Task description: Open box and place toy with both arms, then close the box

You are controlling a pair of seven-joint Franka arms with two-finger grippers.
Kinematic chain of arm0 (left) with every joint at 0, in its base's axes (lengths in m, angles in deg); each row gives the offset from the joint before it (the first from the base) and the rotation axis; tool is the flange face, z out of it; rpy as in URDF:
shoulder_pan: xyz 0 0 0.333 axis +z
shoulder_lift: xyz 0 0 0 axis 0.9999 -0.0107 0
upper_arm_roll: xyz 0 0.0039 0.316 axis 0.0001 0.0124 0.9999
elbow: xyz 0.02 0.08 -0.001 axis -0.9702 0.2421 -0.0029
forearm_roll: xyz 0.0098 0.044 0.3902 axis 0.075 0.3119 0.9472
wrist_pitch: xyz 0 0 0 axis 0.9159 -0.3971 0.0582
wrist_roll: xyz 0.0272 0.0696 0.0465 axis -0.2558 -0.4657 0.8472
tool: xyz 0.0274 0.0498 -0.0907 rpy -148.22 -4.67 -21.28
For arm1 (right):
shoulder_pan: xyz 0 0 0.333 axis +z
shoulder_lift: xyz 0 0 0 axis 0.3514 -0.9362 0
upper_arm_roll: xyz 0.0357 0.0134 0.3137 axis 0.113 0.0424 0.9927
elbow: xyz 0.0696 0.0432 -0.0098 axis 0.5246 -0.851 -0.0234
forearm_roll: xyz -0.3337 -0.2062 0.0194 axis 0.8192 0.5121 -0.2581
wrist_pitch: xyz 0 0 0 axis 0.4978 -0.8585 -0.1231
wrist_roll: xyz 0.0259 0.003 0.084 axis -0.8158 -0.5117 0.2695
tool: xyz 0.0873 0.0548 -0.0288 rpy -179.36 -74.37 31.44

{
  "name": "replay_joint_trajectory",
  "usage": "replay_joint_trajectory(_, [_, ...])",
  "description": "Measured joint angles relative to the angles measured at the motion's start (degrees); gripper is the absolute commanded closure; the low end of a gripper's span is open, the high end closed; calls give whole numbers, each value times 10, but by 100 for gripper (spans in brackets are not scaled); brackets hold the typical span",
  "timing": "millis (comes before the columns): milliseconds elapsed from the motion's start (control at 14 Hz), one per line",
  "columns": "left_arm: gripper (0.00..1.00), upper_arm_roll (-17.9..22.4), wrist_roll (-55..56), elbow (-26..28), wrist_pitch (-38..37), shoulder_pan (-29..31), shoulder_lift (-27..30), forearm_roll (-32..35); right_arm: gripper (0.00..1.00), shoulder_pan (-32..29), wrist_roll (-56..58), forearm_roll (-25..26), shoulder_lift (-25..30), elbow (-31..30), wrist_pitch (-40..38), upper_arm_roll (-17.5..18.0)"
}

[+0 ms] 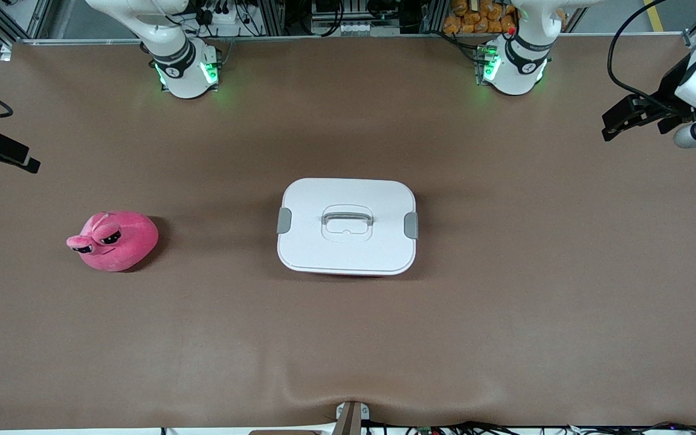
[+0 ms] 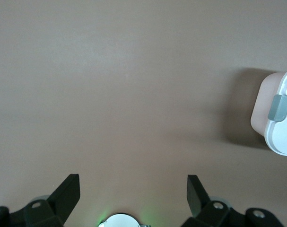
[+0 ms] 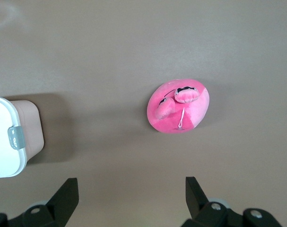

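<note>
On the brown bench (image 1: pixel 505 302): one box (image 1: pixel 347 225), one toy (image 1: pixel 115 240), two arms. The box sits mid-bench with its white lid on; two grey side clips (image 1: pixel 411 225) and one recessed grey handle (image 1: pixel 347 216) counted. The pink tub below the lid shows only as a corner in the wrist views. The toy lies on the bench well apart from the box, toward the right arm's end, with two droopy eyes visible. Left claw (image 2: pixel 134 191) hangs over bare bench at the left arm's end, fingers spread, holding nothing. Right claw (image 3: pixel 132 194) is cut off at the front view's edge; its wrist view shows fingers spread and empty, above bench near the toy.
</note>
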Motion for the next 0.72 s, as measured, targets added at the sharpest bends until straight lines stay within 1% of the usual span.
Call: replay_joint_trajectory(716, [0, -2, 0, -9, 0, -1, 0, -3, 0, 1, 0, -1, 0, 0, 2, 1])
